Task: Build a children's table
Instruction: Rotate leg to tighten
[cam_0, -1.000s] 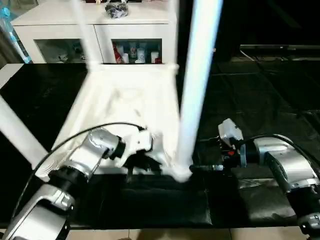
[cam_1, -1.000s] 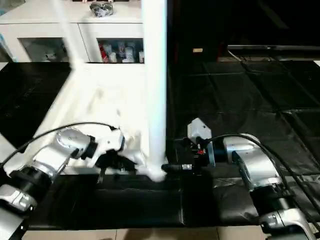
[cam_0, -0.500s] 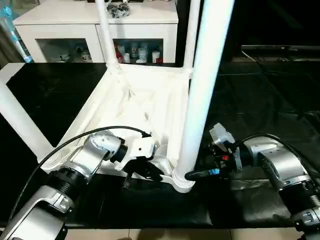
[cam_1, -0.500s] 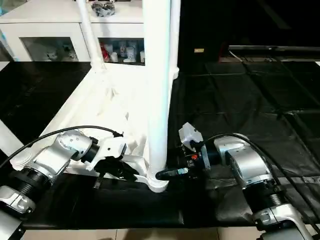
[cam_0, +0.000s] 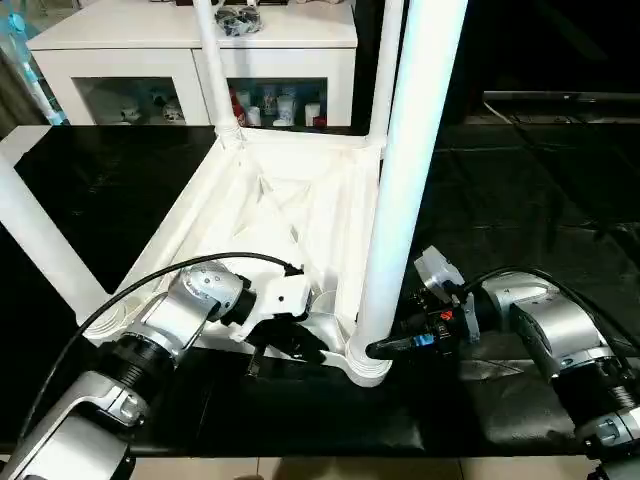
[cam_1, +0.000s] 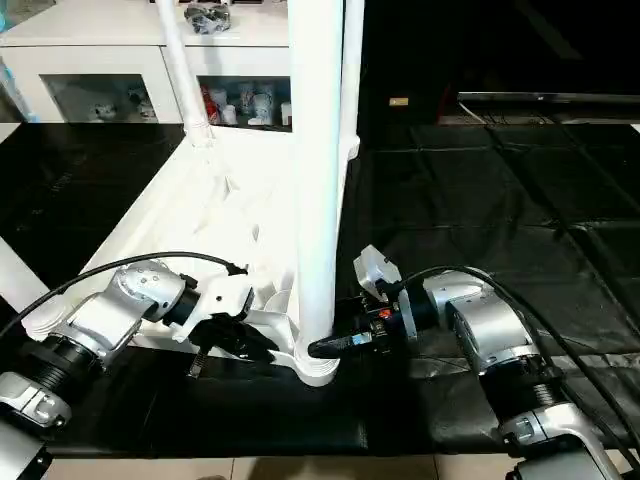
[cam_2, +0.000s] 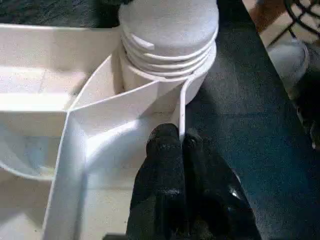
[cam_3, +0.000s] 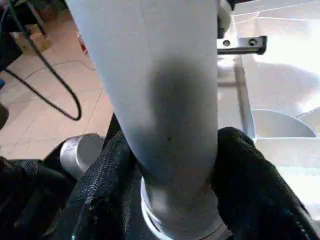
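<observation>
Both forearms are reaching forward and low over the black tabletop (cam_0: 520, 200), converging on the near right corner of the table (cam_0: 290, 210). The table is lying upside down with its ribbed underside facing up.

The left gripper (cam_0: 290, 345) is angling in from the left. In the left wrist view its jaws are pressing together on the thin rim (cam_2: 181, 107) of the table, just beside the corner socket (cam_2: 165, 70).

The right gripper (cam_1: 325, 348) is coming in from the right, level with the tabletop. In the right wrist view its fingers (cam_3: 252, 185) are wrapping both sides of the near leg (cam_0: 405, 170) just above the socket, so the jaws are holding that leg. The leg is standing upright, and its base is sitting in the socket.

Count of legs: four are showing. The near leg is in the right gripper, two far legs (cam_0: 215, 70) are rising at the far corners, and one (cam_0: 35, 245) is slanting up at the left edge.

One white cabinet (cam_0: 190, 60) with glass doors is standing beyond the tabletop.
</observation>
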